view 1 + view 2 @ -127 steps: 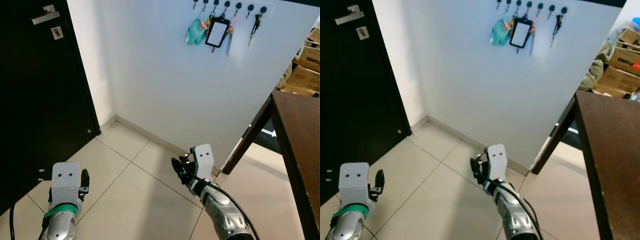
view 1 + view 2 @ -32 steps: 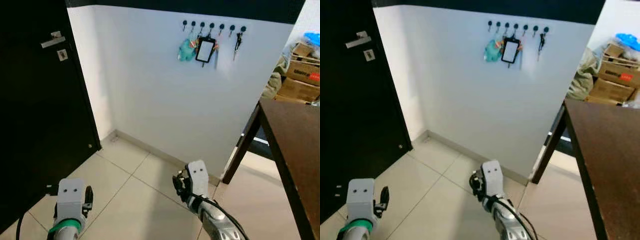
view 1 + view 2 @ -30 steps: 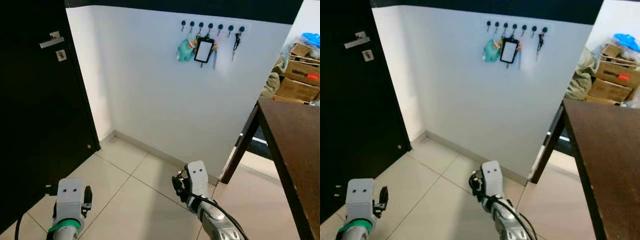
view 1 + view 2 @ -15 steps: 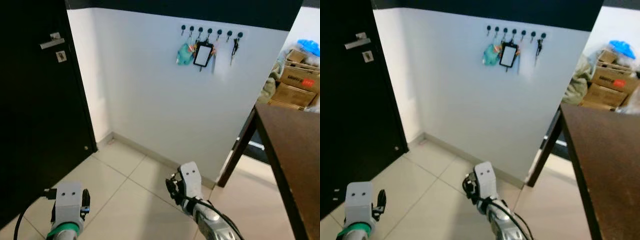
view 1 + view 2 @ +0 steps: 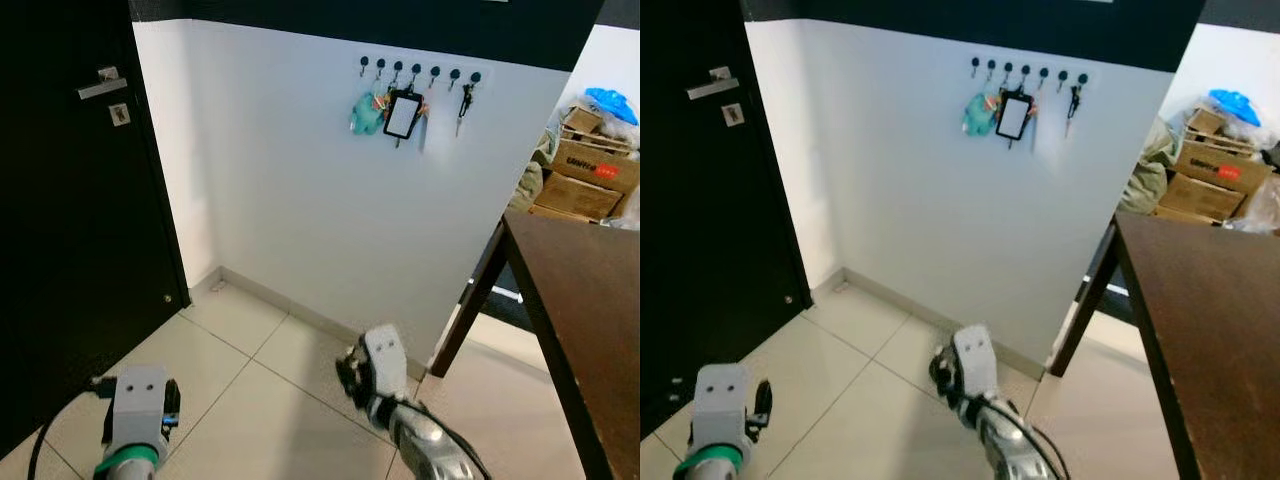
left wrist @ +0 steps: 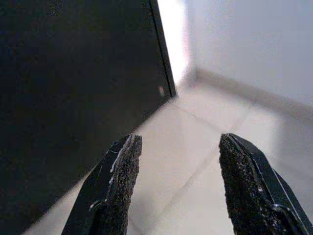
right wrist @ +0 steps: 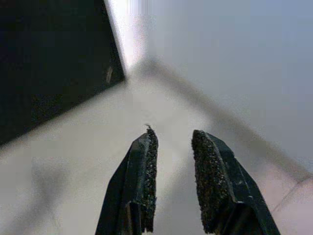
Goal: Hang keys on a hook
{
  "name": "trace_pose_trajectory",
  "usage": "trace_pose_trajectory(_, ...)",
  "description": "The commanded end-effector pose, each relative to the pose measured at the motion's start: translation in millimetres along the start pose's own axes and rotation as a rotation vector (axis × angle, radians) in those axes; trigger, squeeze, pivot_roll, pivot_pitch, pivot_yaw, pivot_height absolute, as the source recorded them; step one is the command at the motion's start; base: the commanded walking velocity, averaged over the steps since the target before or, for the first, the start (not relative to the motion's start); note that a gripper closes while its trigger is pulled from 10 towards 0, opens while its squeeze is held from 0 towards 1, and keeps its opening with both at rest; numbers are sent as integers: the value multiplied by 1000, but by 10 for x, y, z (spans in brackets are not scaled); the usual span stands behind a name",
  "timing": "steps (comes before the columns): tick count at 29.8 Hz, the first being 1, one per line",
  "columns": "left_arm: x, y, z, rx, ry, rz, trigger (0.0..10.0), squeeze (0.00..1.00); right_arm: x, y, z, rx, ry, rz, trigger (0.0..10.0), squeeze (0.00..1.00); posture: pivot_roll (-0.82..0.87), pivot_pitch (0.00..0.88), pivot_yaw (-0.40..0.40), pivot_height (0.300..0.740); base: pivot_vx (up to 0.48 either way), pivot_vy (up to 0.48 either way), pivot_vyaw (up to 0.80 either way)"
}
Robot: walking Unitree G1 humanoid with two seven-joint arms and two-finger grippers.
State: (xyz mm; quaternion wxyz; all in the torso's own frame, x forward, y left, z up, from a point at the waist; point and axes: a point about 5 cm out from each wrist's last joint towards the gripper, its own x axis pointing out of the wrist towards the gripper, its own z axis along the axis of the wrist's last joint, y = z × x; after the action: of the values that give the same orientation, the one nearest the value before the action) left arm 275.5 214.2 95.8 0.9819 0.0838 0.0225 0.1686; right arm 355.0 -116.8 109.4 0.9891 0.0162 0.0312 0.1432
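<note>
The robot stands on a pale tiled floor (image 5: 230,400) and looks at a white wall (image 5: 300,200). High on this wall is a row of small black round hooks (image 5: 418,71). A teal soft toy (image 5: 365,112), a black-framed card holder (image 5: 402,114) and a dark bunch of keys (image 5: 464,101) already hang there. Some hooks look free.

The left gripper (image 6: 176,191) hangs low near the tall black door (image 5: 70,220). Its jaws are wide apart and hold nothing. The right gripper (image 7: 171,181) is low too, out over the floor in front of the wall. Its jaws are close together with a small gap. I see no keys between them, so it looks like it holds nothing.

The only keys I can find are the ones on the hook near the right end of the row. So the job may be done already, or the robot has no keys to hang.

What could go wrong? The hooks are high and the arms are low, so a long reach up could miss a hook. The dark brown wooden surface (image 5: 590,290) stands close on the right, and its corner could bump the right arm when the robot turns.
</note>
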Motion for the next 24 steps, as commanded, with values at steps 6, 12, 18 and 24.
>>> trace_pose_trajectory(6, 137, 116, 305, 17, -99, 9, 10000, 0, 67, -265, 273, -10, -69, -94, 10000, 0, -126, 13, 73, 740, 0, 0, 0)
trace_pose_trajectory(12, -244, 103, -148, 60, 44, -45, 10000, 0, -214, -310, -215, -43, 80, -94, 10000, 0, -127, 42, 80, 740, 0, 0, 0)
trace_pose_trajectory(18, -443, 87, -316, 40, 131, -36, 10000, 0, -303, -147, -375, -33, 115, -57, 10000, 0, -116, 50, 78, 740, 0, 0, 0)
trace_pose_trajectory(24, -251, -6, -157, 9, 78, -45, 10000, 0, -169, -82, -240, -29, 77, -32, 10000, 0, -121, 40, 75, 740, 0, 0, 0)
